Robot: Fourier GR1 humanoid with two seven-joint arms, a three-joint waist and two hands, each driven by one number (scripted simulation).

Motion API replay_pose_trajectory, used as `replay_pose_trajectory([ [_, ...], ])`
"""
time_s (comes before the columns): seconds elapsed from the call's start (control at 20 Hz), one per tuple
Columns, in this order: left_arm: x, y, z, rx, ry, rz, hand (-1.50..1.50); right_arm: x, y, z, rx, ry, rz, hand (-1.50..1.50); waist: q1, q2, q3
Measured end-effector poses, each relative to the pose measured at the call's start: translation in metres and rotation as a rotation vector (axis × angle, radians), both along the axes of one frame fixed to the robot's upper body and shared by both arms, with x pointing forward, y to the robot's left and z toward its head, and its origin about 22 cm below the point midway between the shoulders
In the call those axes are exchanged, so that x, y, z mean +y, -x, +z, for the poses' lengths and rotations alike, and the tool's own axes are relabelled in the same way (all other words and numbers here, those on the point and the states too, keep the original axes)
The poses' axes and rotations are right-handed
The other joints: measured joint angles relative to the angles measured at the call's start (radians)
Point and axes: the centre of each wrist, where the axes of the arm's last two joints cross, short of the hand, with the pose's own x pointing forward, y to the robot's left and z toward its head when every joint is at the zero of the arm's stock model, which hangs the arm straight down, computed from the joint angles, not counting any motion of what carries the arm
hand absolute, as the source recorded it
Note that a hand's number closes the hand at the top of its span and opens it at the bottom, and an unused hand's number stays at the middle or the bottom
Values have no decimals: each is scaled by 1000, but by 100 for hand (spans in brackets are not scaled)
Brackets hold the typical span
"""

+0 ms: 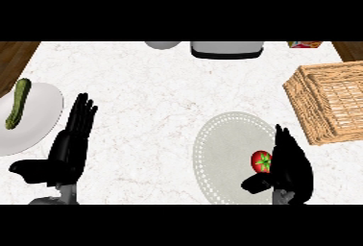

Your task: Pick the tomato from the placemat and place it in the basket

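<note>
The tomato (260, 161), red with a green stem star on top, lies on the round pale placemat (223, 144), close to the mat's rim at about 4 o'clock from the mat's middle. The right hand (292, 166) comes in from the lower edge and stands at the tomato's 3 o'clock side, its dark palm meeting the fruit's outline; whether the two touch cannot be told. Its fingers (282, 139) run nearly straight towards 12 o'clock, and its thumb (255, 183) is spread out to 9 o'clock and lies just below the tomato, so the hand is wide and not closed on anything. The woven wicker basket (306, 108) sits on the white marbled counter (156, 96) at about 2 o'clock from the placemat, near the mat's edge and apart from it, with part of it cut off by the right border. The left hand (71, 144) rests at the lower left, flat and wide, fingers straight and pointing to 12 o'clock, holding nothing. At its 10 o'clock a white plate (39, 120) carries a green cucumber (18, 104) lying lengthwise. Along the far edge, at 12 o'clock, a white and grey appliance (227, 49) shows only in part.
</note>
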Motion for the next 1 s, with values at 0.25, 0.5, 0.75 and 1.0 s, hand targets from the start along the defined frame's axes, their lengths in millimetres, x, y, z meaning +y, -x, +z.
replay_pose_trajectory([
  [0.25,-5,4,2,3,7,-3,0,4,3,-11,13,-11,1,-150,0,0,0],
  [0.5,0,-4,6,-4,4,0,0,-1,-2,-27,33,-12,-18,-150,-1,0,0],
  [0.75,3,-5,3,6,-3,4,0,-7,0,-37,42,-13,-36,-150,-1,0,0],
  [1.0,1,-4,2,5,-1,6,0,-8,-5,-47,41,-20,-44,150,-1,0,0],
])
